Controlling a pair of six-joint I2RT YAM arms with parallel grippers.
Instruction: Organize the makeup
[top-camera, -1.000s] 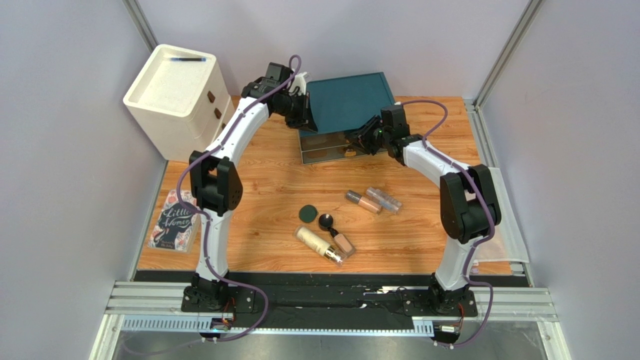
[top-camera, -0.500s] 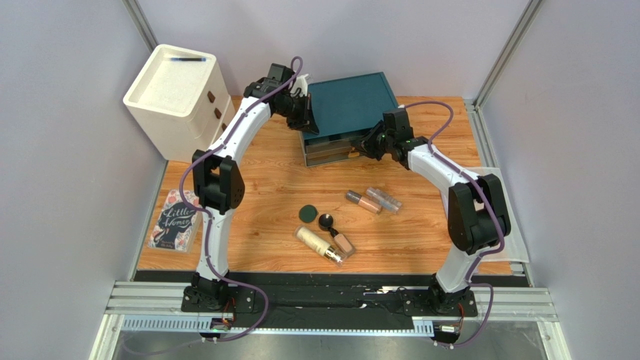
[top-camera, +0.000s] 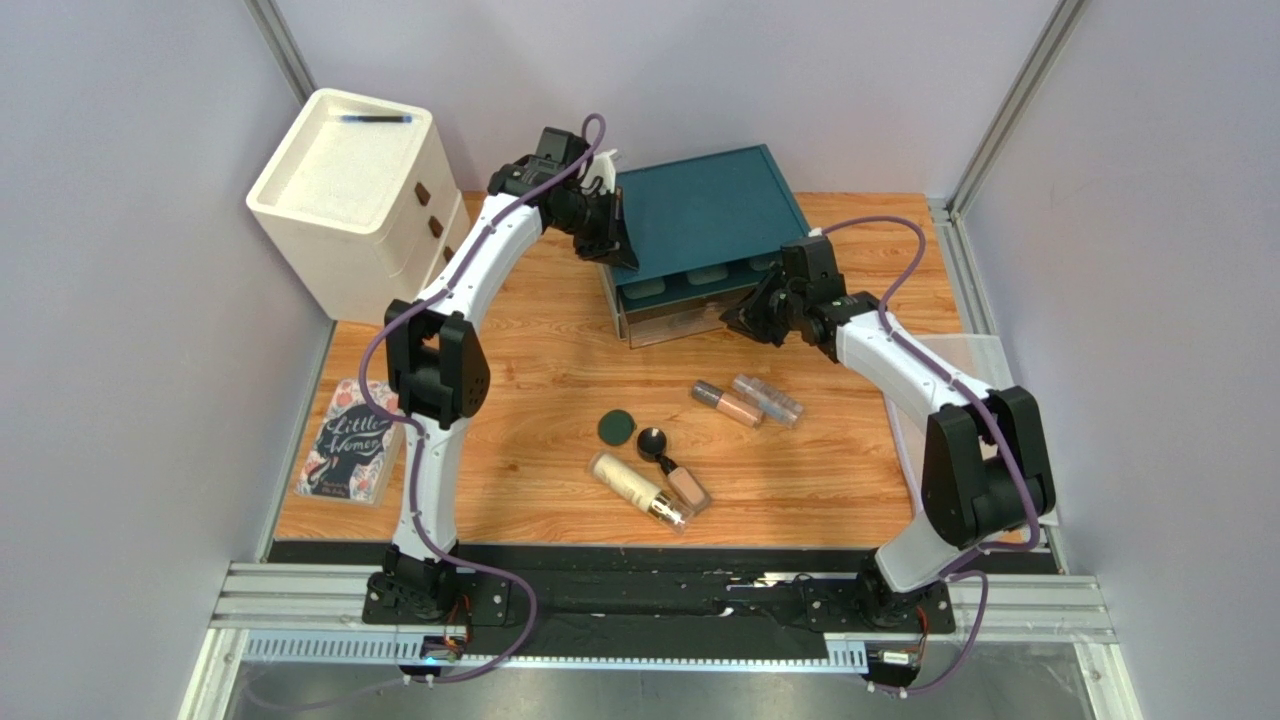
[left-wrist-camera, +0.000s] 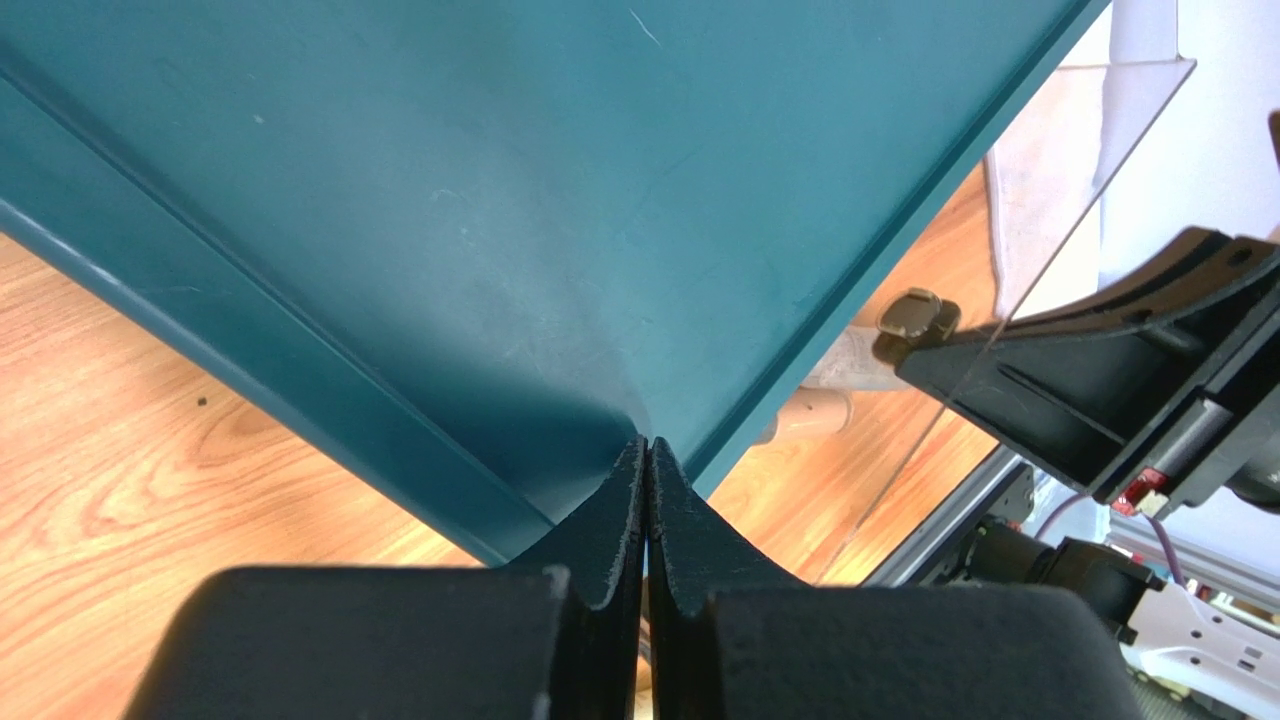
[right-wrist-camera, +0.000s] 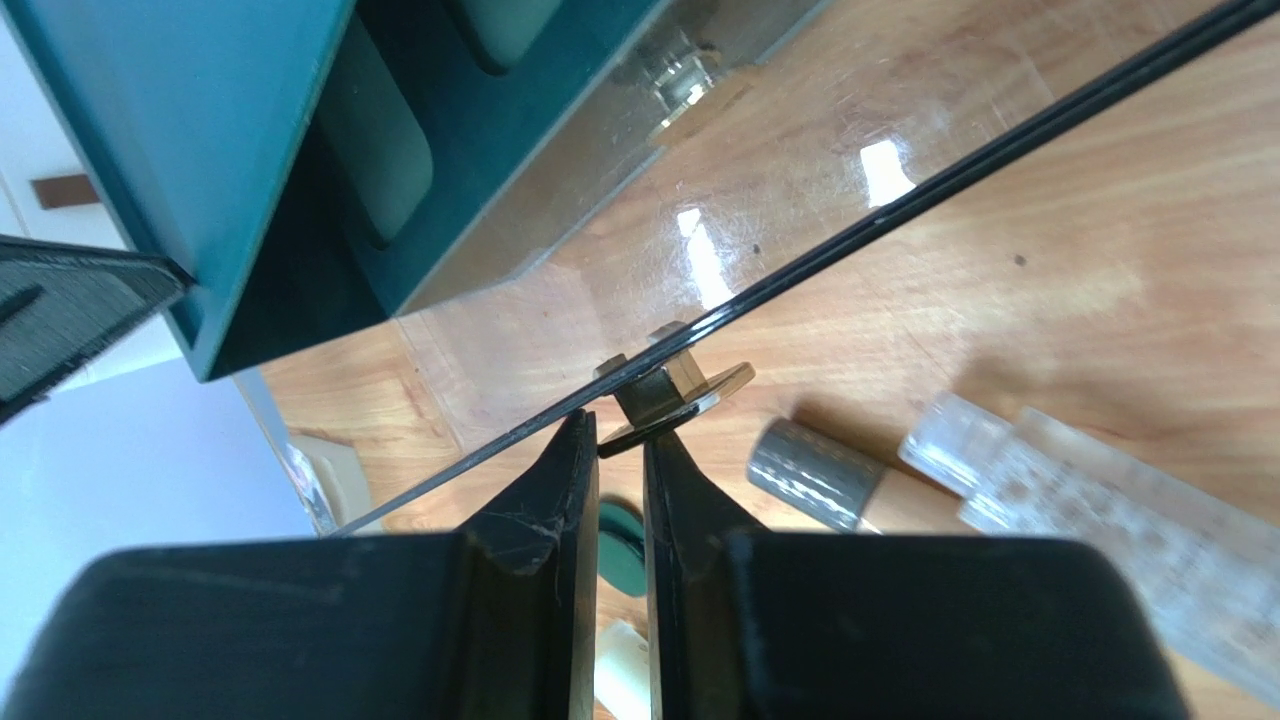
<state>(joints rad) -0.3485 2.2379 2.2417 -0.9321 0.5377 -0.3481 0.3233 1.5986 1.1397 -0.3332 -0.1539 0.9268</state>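
The makeup lies loose mid-table: a dark-green compact (top-camera: 615, 428), a small black jar (top-camera: 652, 443), a cream bottle (top-camera: 631, 488), a tan tube (top-camera: 687, 485), a grey-capped foundation tube (top-camera: 727, 402) and a clear-capped tube (top-camera: 766, 399). Behind them stands a teal box (top-camera: 699, 203) with a clear drawer (top-camera: 684, 318) drawn partly out. My right gripper (top-camera: 747, 318) is shut on the drawer's small knob (right-wrist-camera: 661, 393). My left gripper (left-wrist-camera: 646, 446) is shut and empty, its tips pressed against the box's left edge.
A white drawer unit (top-camera: 358, 188) stands at the back left with a pen on top. A pink-covered book (top-camera: 349, 440) lies at the table's left edge. Grey walls close in on both sides.
My right gripper closed on the knob and moved toward the near side, sliding the clear drawer out of the teal box. The left gripper stayed against the box.
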